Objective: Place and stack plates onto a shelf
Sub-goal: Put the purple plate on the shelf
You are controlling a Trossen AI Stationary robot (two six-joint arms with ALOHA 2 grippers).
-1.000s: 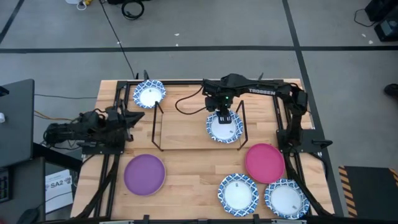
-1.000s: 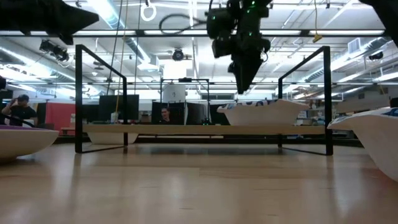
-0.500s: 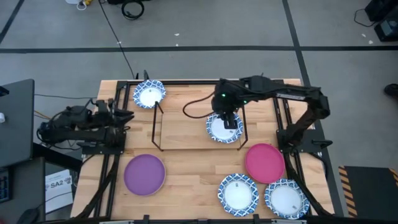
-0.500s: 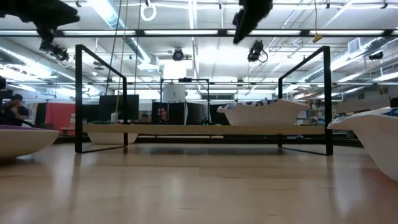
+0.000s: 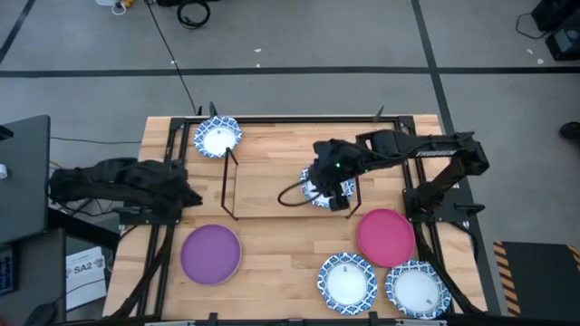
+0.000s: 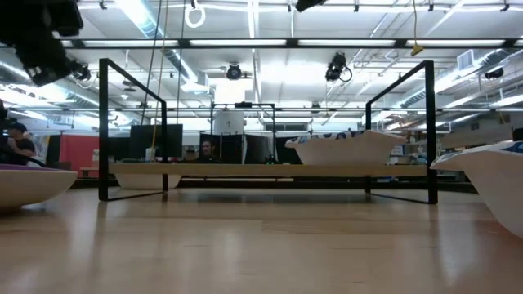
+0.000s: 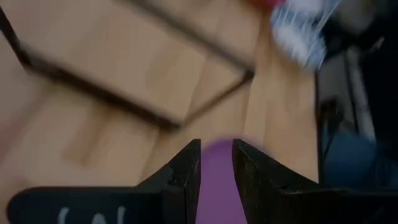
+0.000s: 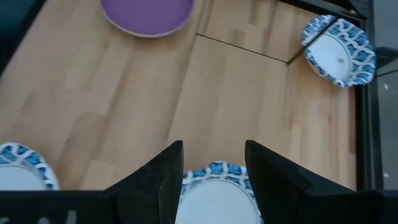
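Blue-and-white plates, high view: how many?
4. One at the table's far-left corner; one on the shelf's right end, partly under the right arm; two at the near-right edge. None seems hidden.

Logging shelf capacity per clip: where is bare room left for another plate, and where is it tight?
The shelf board is bare from its left rods across to the blue plate at its right end, under the right gripper. Table is also bare between the purple plate and the front blue plate. The front right corner is crowded, around the magenta plate.
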